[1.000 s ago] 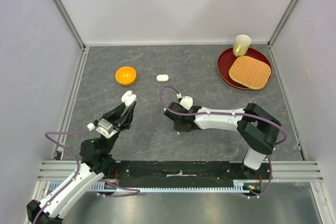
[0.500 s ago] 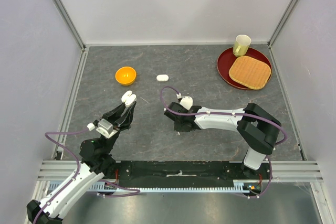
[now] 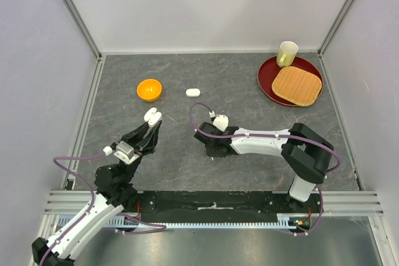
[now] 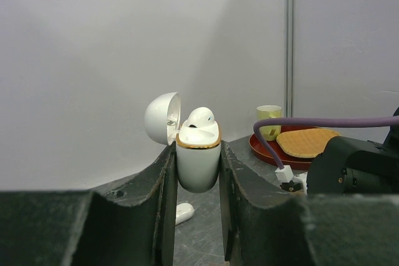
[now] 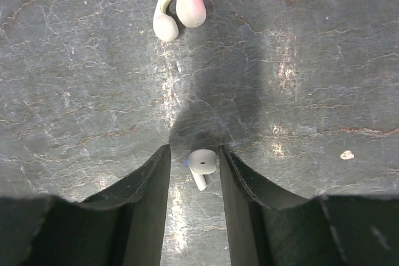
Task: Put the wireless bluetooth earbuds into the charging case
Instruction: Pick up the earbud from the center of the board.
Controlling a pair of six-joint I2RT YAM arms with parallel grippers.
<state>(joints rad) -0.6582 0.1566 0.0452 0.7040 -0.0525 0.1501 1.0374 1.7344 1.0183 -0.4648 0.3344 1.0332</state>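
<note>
Step in hand: pick up the loose earbud (image 5: 202, 162) for transfer to the charging case (image 4: 198, 167).

1. Current state. The left tool (image 4: 198, 154) is clamped on the body of the charging case and holds it upright above the worktop (image 5: 312, 60), lid hinged open, with one seated earbud (image 4: 201, 117) already in a socket. The right tool (image 5: 194, 149) is lowered to the worktop, its jaws parted on either side of the loose earbud, which lies flat with its stem pointing toward the camera. No firm pinch is visible.

2. Procedure. Centre the bud head between the jaws before closing (the right side looks nearer than the left). Close slowly, since the rounded shell may squirt out.

3. Caution. A hooked earbud (image 5: 177, 14) lies well apart. Leave it undisturbed.
</note>
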